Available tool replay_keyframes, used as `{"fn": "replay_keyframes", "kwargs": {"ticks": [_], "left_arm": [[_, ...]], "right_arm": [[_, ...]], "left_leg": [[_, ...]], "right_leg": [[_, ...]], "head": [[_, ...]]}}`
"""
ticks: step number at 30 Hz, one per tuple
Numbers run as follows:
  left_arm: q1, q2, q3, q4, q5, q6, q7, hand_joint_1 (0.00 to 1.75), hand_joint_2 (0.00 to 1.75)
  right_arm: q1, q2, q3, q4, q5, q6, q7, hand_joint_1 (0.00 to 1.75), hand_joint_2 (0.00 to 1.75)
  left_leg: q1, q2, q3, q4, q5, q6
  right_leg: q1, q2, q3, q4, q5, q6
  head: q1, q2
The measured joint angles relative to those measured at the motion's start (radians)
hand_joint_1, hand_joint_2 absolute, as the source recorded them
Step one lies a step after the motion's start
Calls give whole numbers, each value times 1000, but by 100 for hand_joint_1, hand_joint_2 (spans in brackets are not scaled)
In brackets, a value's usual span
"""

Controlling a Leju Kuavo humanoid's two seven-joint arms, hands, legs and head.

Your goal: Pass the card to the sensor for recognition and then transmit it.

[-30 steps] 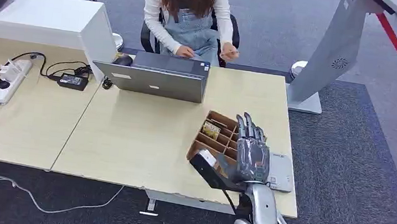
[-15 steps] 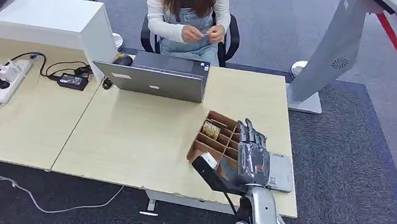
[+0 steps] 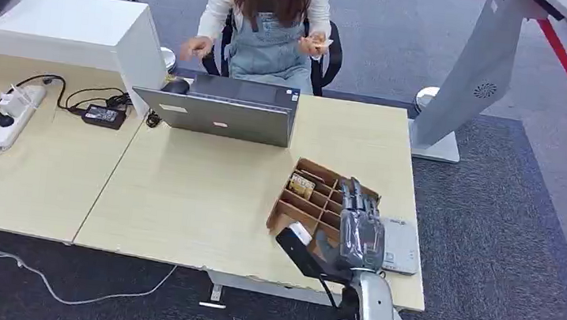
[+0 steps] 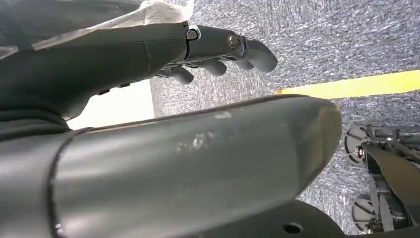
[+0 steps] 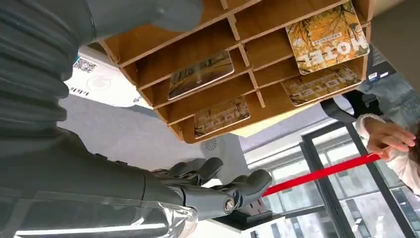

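Brown cardboard organizer (image 3: 310, 196) sits near the right edge of the table (image 3: 182, 189), its cells holding yellow cards (image 5: 327, 33) that stand leaning in the cells; one reads "HOTEL". The right hand (image 3: 359, 230) hovers over the organizer and the flat grey sensor (image 3: 402, 248) just beside it, fingers (image 5: 247, 184) spread and holding nothing. The left hand (image 4: 218, 47) hangs above carpet, fingers loosely apart, holding nothing
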Motion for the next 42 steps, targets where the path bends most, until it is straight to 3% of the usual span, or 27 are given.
{"fn": "replay_keyframes", "kwargs": {"ticks": [4, 6, 11, 14, 16, 18, 42], "left_arm": [[0, 0, 0, 0, 3, 3, 0, 0, 0], [0, 0, 0, 0, 4, 3, 0, 0, 0], [0, 1, 0, 0, 6, 7, -1, 0, 0], [0, 1, 0, 0, 9, 7, -2, 0, 0], [0, 1, 0, 0, 10, 7, -2, 0, 0], [0, 1, 0, 0, 11, 9, -2, 0, 0], [0, 4, 0, 0, 14, 9, 0, 0, 0]], "right_arm": [[0, 6, 0, 13, -5, -11, -6, 40, 175], [0, 8, 1, 19, -5, -15, -9, 63, 175], [-1, 11, 2, 28, -6, -22, -10, 87, 175], [-2, 14, 2, 30, -7, -27, -10, 75, 175], [-2, 15, 2, 34, -7, -28, -10, 35, 175], [-3, 16, 2, 37, -7, -30, -10, 31, 175], [-7, 17, 3, 52, -16, -30, -10, 45, 175]], "left_leg": [[0, 0, 0, 0, 0, 0], [0, 0, 0, 0, 0, 0], [0, 0, 0, 0, 0, 0], [0, 0, 0, 0, 0, 0], [0, 0, 0, 0, 0, 0], [0, 0, 0, 0, 0, 0], [0, 0, 0, 0, 0, 0]], "right_leg": [[0, 0, 0, 0, 0, 0], [0, 0, 0, 0, 0, 0], [0, 0, 0, 0, 0, 0], [0, 0, 0, 0, 0, 0], [0, 0, 0, 0, 0, 0], [0, 0, 0, 0, 0, 0], [0, 0, 0, 0, 0, 0]], "head": [[0, 0], [0, 0], [0, 0], [0, 0], [0, 0], [0, 0], [0, 0]]}}
